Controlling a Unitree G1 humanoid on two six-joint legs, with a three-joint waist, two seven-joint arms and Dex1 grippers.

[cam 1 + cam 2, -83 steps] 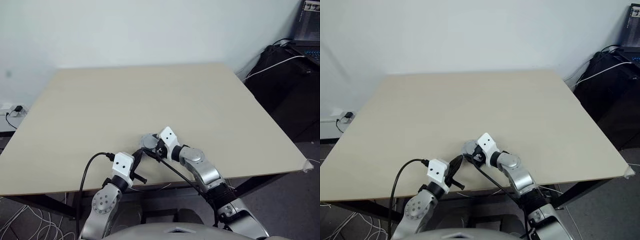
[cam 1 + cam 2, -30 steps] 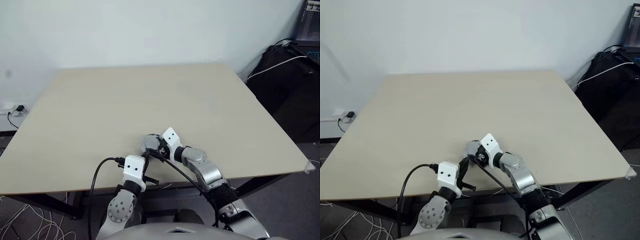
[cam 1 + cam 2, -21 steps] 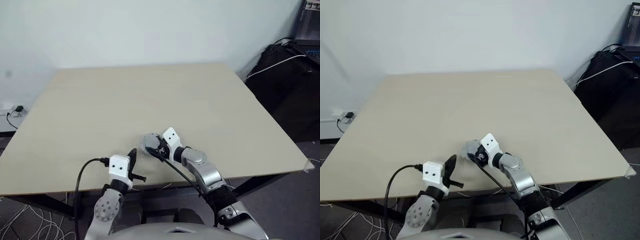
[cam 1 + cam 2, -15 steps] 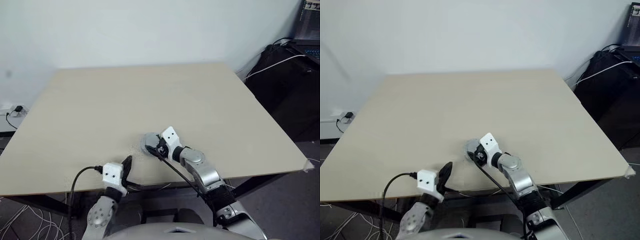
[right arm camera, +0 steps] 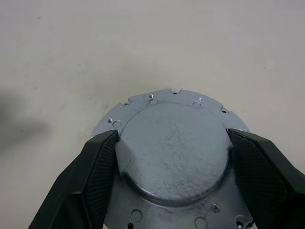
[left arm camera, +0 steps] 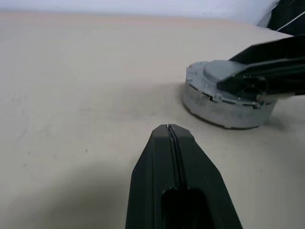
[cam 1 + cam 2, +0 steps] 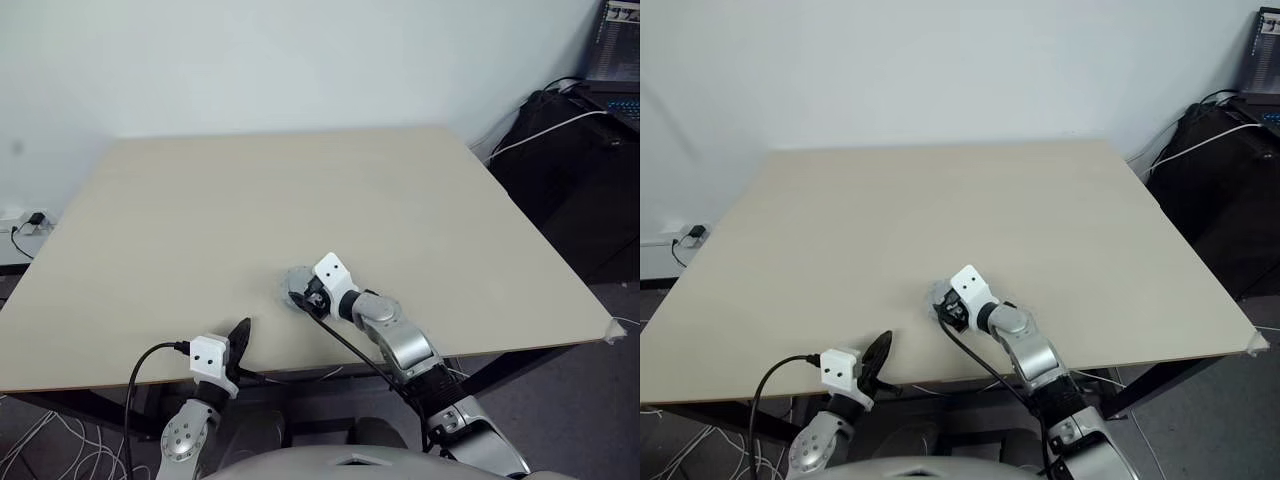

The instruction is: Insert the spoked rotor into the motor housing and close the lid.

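The lid [image 5: 174,162], a silver-grey disc with a notched edge, sits on the motor housing near the table's front edge, seen small in the eye views [image 7: 292,281]. My right gripper [image 5: 172,136] reaches down over it, its two black fingers [image 5: 95,162] pressed against either side of the lid's raised round centre. From the left wrist view the lid [image 6: 224,107] and housing are a low grey drum with those fingers across its top. My left gripper [image 7: 242,330] is shut and empty, low at the table's front edge, left of the lid. The spoked rotor is hidden.
The pale wooden table [image 7: 250,190] is bare around the lid. Black bags and a white cable [image 7: 570,120] sit on the floor past its right edge. A wall socket with cables [image 7: 25,222] is at the left.
My left gripper has drawn away from the lid, moving left and down to the table's front edge, still shut. The right gripper has stayed on the lid.
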